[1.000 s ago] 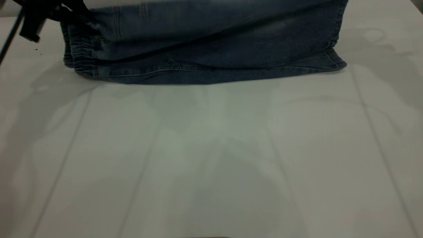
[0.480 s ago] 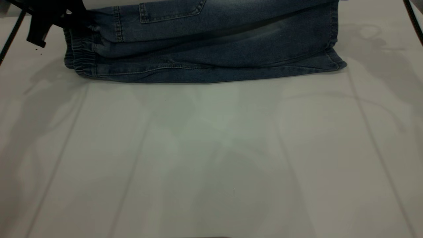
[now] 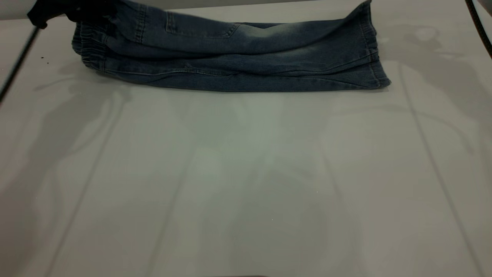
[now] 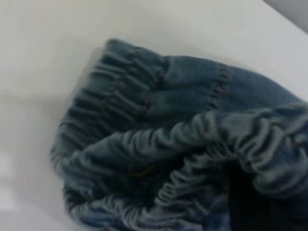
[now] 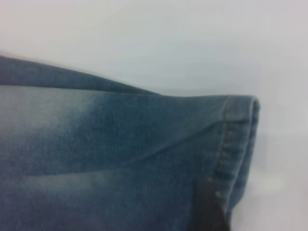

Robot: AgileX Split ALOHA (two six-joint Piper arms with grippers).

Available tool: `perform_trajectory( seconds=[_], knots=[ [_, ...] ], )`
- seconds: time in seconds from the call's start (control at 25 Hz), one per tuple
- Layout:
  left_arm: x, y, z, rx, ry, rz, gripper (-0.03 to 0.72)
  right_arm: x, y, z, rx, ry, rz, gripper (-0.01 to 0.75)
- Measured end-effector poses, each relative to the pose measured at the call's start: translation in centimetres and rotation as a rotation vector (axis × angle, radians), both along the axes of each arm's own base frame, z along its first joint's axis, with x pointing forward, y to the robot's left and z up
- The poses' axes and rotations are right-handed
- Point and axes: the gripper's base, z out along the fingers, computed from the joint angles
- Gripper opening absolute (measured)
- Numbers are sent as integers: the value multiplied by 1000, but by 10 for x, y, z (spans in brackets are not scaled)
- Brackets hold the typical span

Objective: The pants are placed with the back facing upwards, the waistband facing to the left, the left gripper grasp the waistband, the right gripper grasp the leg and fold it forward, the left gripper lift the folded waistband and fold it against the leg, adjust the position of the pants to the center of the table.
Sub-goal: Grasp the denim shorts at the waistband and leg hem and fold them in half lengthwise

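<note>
white table [image 3: 246,184] mostly bare, pants [image 3: 230,57] lying folded lengthwise along far edge. left gripper [image 3: 71,9] opening by waistband [image 3: 90,52] at far left corner. right gripper out of exterior view, jaws can't tell, hovering by leg [image 5: 120,159] hem. risk: layers sliding apart if waistband slipping during lift.

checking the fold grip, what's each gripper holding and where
The left gripper is opening at the pants' waistband. The right gripper is out of the exterior view; its wrist view shows the leg hem close up, so probably there.

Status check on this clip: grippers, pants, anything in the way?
Left gripper at the waistband, grip unclear. Right gripper not seen. Pants folded lengthwise at the table's far edge. Nothing in the way.
</note>
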Motion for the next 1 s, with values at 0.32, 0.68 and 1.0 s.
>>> perform_trajectory(
  seconds=[0.32,0.68,1.0],
  knots=[
    [2,-4,8,260,-64,-210,463,-5,3,-1,16,52,44,528],
    [-15,-24,63,398,-76,-671,508,-19,36,18,85,85,247,530],
    [-22,-13,53,437,79,-672,508,-38,112,19,98,86,488,530]
  ],
)
